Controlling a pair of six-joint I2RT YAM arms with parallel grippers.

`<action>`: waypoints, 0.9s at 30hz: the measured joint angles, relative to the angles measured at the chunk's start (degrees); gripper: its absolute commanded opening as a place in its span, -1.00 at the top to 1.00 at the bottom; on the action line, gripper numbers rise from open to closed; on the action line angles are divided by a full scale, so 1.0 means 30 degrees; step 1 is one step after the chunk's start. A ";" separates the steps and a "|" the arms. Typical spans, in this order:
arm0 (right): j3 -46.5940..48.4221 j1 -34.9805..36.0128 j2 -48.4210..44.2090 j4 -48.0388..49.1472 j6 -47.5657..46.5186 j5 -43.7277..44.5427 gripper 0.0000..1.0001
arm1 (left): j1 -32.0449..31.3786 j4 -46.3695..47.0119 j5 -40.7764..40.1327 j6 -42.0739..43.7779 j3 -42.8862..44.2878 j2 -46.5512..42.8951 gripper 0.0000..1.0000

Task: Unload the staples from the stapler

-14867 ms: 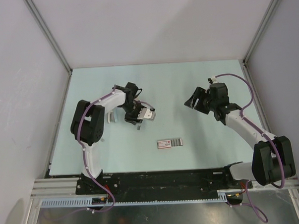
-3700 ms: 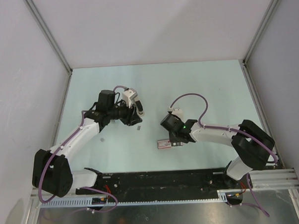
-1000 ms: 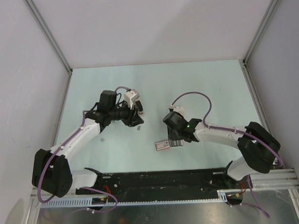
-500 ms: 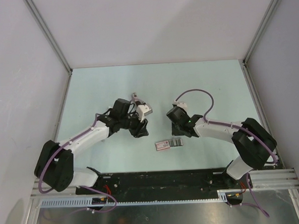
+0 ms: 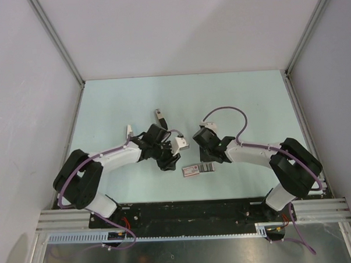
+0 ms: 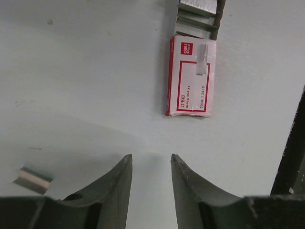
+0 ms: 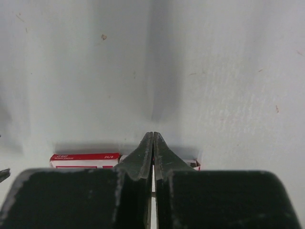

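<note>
The stapler (image 5: 158, 115), small and dark with a silvery end, lies alone on the table behind both grippers. Grey ribbed staples (image 5: 207, 167) lie against the right end of a red-and-white box (image 5: 192, 170); the left wrist view has the staples (image 6: 198, 12) at its top edge. Another short silvery strip (image 6: 32, 179) lies to the left of my left gripper. My left gripper (image 5: 173, 162) (image 6: 151, 157) is open and empty, low over the table, pointing at the box (image 6: 190, 78). My right gripper (image 5: 207, 159) (image 7: 152, 136) is shut, its tips over the staples and the box (image 7: 86, 159).
A small silvery-white piece (image 5: 129, 132) lies at the back left beside the left arm. The black base rail (image 5: 185, 210) runs along the near edge, close to the box. Grey walls enclose the table on three sides.
My left arm has swung right and nearer, away from the stapler, which stays on the table behind it. The right gripper has closed its jaws over the staples.
</note>
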 measured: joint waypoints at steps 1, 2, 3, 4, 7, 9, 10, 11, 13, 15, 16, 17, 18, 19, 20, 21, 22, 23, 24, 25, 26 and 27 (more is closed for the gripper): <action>0.0000 0.0095 0.0022 -0.0022 0.0007 0.0007 0.97 | -0.0095 -0.0007 -0.0087 0.0058 0.0000 0.0255 0.14; 0.0000 0.0219 0.0051 -0.0073 0.0015 0.0007 0.98 | -0.0189 -0.0015 -0.0168 0.0080 0.0015 0.0525 0.14; 0.0000 0.0313 0.0066 -0.0124 0.0015 0.0015 0.98 | -0.0270 -0.0022 -0.0284 0.0095 0.0022 0.0729 0.14; 0.0000 0.0386 0.0073 -0.0168 0.0022 0.0007 0.99 | -0.0321 -0.0029 -0.0350 0.0095 0.0029 0.0852 0.14; 0.0000 0.0546 0.0073 -0.0270 0.0029 0.0007 0.99 | -0.0495 -0.0153 -0.0503 0.0087 0.0255 0.1122 0.14; -0.0007 0.0605 0.0073 -0.0335 0.0044 0.0015 1.00 | -0.0576 -0.0131 -0.0597 0.0080 0.0488 0.1239 0.14; -0.0015 0.0612 0.0073 -0.0350 0.0044 0.0007 1.00 | -0.0605 -0.0131 -0.0627 0.0073 0.0561 0.1282 0.14; -0.0044 0.0627 0.0073 -0.0350 0.0051 0.0015 1.00 | -0.0612 -0.0131 -0.0685 0.0073 0.0634 0.1326 0.14; -0.0160 0.0670 0.0073 -0.0372 0.0095 0.0007 1.00 | -0.0634 -0.0117 -0.0809 0.0073 0.0670 0.1377 0.14; -0.0299 0.0692 0.0073 -0.0444 0.0138 0.0015 1.00 | -0.0648 -0.0138 -0.0911 0.0073 0.0670 0.1384 0.14; -0.0335 0.0699 0.0073 -0.0503 0.0175 0.0015 1.00 | -0.0656 -0.0138 -0.0918 0.0073 0.0670 0.1384 0.14; -0.0379 0.0721 0.0066 -0.0561 0.0226 0.0015 1.00 | -0.0663 -0.0138 -0.0918 0.0066 0.0670 0.1384 0.14; -0.0408 0.0743 0.0066 -0.0605 0.0262 0.0022 1.00 | -0.0670 -0.0138 -0.0925 0.0066 0.0670 0.1384 0.14; -0.0430 0.0765 0.0066 -0.0627 0.0328 0.0022 1.00 | -0.0692 -0.0138 -0.0925 0.0058 0.0670 0.1384 0.14; -0.0437 0.0780 0.0058 -0.0656 0.0379 0.0022 1.00 | -0.0707 -0.0131 -0.0925 0.0051 0.0670 0.1384 0.14; -0.0452 0.0809 0.0051 -0.0663 0.0393 0.0029 0.99 | -0.0743 -0.0138 -0.0933 0.0044 0.0670 0.1384 0.14; -0.0459 0.0823 0.0036 -0.0692 0.0401 0.0022 0.99 | -0.0787 -0.0131 -0.0933 0.0044 0.0670 0.1384 0.14; -0.0474 0.0838 0.0022 -0.0721 0.0415 0.0022 0.98 | -0.0838 -0.0138 -0.0940 0.0036 0.0670 0.1384 0.14; -0.0481 0.0852 -0.0007 -0.0729 0.0437 0.0029 0.97 | -0.0896 -0.0138 -0.0933 0.0036 0.0670 0.1384 0.14; -0.0488 0.0860 -0.0036 -0.0729 0.0459 0.0029 0.95 | -0.0954 -0.0138 -0.0940 0.0036 0.0670 0.1384 0.14; -0.0495 0.0867 -0.0051 -0.0736 0.0466 0.0029 0.93 | -0.1035 -0.0138 -0.0933 0.0036 0.0670 0.1384 0.14; -0.0495 0.0860 -0.0080 -0.0729 0.0474 0.0029 0.92 | -0.1100 -0.0131 -0.0940 0.0029 0.0670 0.1384 0.14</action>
